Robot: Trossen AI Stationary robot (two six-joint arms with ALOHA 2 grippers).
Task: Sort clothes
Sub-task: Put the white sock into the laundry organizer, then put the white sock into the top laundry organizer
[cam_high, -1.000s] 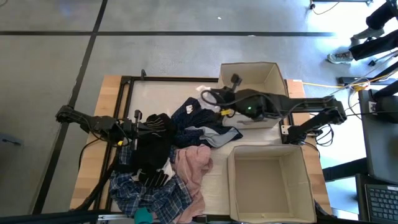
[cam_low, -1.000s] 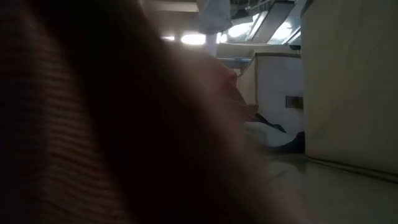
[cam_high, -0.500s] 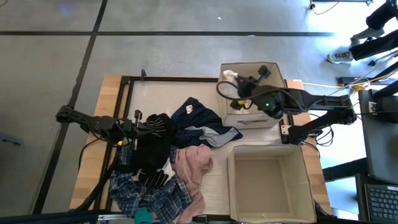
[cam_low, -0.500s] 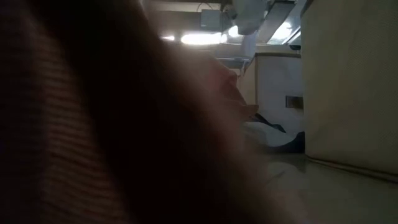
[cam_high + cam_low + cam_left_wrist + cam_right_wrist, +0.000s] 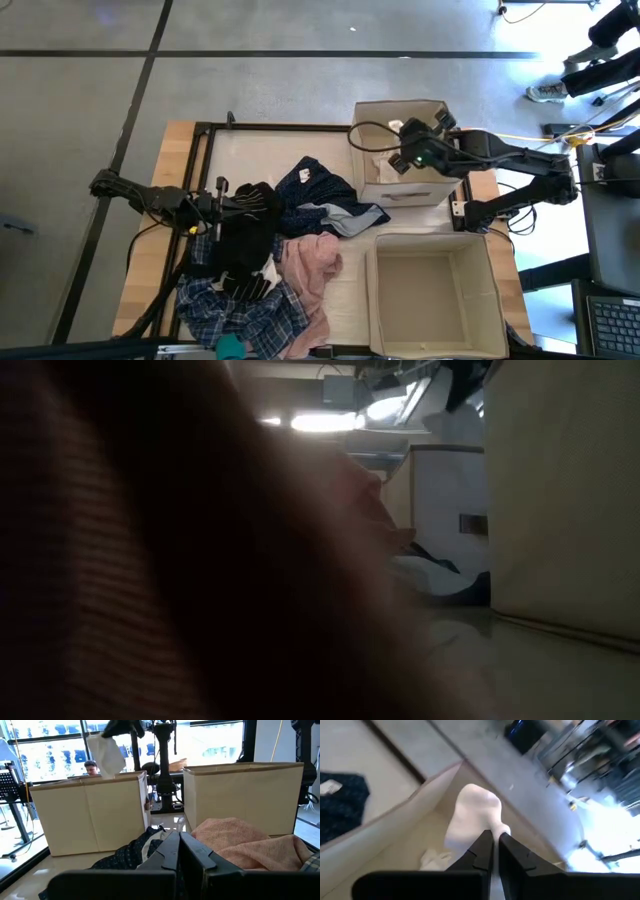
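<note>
Right hand (image 5: 400,158): fingers pinched on the cream-white garment (image 5: 472,817), which dangles over the far box (image 5: 440,110).
Relation: box floor directly beneath the cloth; a release should drop it in.
Pile (image 5: 270,260): remaining clothes on the table (image 5: 180,140).
Left hand (image 5: 222,203): at the pile's black garment (image 5: 250,225), fingers apparently closed; what they grip is unclear.

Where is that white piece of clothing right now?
The cream-white garment hangs pinched in the right gripper over the far box, on the table's right side in the high view.
</note>
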